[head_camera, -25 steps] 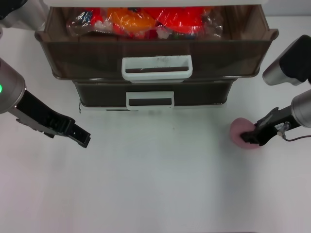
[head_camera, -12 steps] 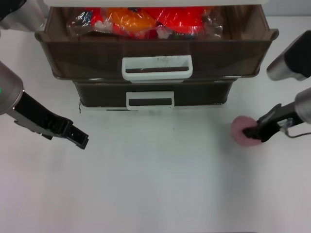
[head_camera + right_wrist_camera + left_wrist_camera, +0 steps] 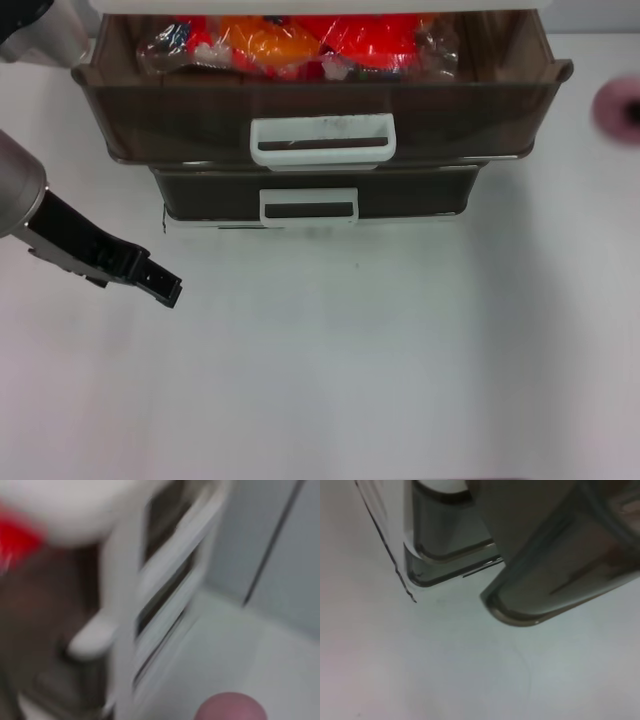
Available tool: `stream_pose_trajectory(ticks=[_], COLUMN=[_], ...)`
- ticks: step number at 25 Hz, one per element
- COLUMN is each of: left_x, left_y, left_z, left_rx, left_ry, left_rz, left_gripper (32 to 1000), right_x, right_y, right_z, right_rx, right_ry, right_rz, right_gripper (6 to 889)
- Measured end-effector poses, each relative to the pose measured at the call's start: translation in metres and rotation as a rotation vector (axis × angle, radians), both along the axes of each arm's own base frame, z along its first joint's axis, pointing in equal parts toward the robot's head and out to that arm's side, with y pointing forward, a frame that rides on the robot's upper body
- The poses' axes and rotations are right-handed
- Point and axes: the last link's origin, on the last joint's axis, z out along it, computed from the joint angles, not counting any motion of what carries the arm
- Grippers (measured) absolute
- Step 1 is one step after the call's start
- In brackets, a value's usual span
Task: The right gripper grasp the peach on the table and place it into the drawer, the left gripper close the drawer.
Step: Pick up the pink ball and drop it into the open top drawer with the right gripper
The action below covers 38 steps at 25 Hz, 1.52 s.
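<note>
Head view: peach (image 3: 617, 108) airborne right of open drawer (image 3: 320, 110); right gripper's grip unclear. Clear the rim before lowering.

No readable text, label, brand, number or sign anywhere: none on the drawer (image 3: 320, 95), none on the glossy packets (image 3: 300, 45) inside it.

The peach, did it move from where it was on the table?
Yes. The peach went up and right, now beside the drawer, at the head view's right edge.
</note>
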Motion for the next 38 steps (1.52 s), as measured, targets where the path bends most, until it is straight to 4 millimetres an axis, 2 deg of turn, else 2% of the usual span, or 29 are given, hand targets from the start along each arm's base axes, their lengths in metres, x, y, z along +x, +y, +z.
stream_pose_trajectory(ticks=[3, 6, 7, 8, 12, 16, 18, 24, 27, 38], left_x=[0.001, 0.001, 0.001, 0.001, 0.003, 0.005, 0.006, 0.008, 0.008, 0.006], left_y=[0.000, 0.000, 0.000, 0.000, 0.001, 0.003, 0.003, 0.002, 0.002, 0.002], left_z=[0.000, 0.000, 0.000, 0.000, 0.000, 0.000, -0.001, -0.002, -0.002, -0.002], left_rx=[-0.001, -0.001, -0.001, -0.002, -0.004, -0.004, -0.007, -0.014, -0.015, -0.017], left_ry=[-0.001, -0.001, -0.001, -0.001, 0.000, 0.000, -0.003, -0.011, -0.011, -0.010], left_rz=[-0.003, -0.003, -0.003, -0.004, -0.008, -0.016, -0.018, -0.020, -0.019, -0.016], left_gripper=[884, 884, 884, 884, 884, 884, 884, 884, 884, 884], right_x=[-0.024, -0.054, -0.076, -0.076, -0.114, -0.137, -0.145, -0.161, -0.163, -0.164], right_y=[-0.004, -0.011, -0.016, -0.016, -0.025, -0.024, -0.021, -0.005, 0.003, 0.008], right_z=[0.025, 0.037, 0.042, 0.042, 0.046, 0.039, 0.027, -0.024, -0.038, -0.040], right_rx=[0.080, 0.086, 0.062, 0.062, -0.017, -0.084, -0.129, -0.329, -0.374, -0.361], right_ry=[0.080, 0.195, 0.274, 0.274, 0.386, 0.441, 0.450, 0.488, 0.508, 0.506], right_rz=[0.094, 0.217, 0.306, 0.306, 0.469, 0.547, 0.568, 0.580, 0.575, 0.583], right_gripper=[121, 122, 122, 122, 122, 123, 123, 124, 124, 128])
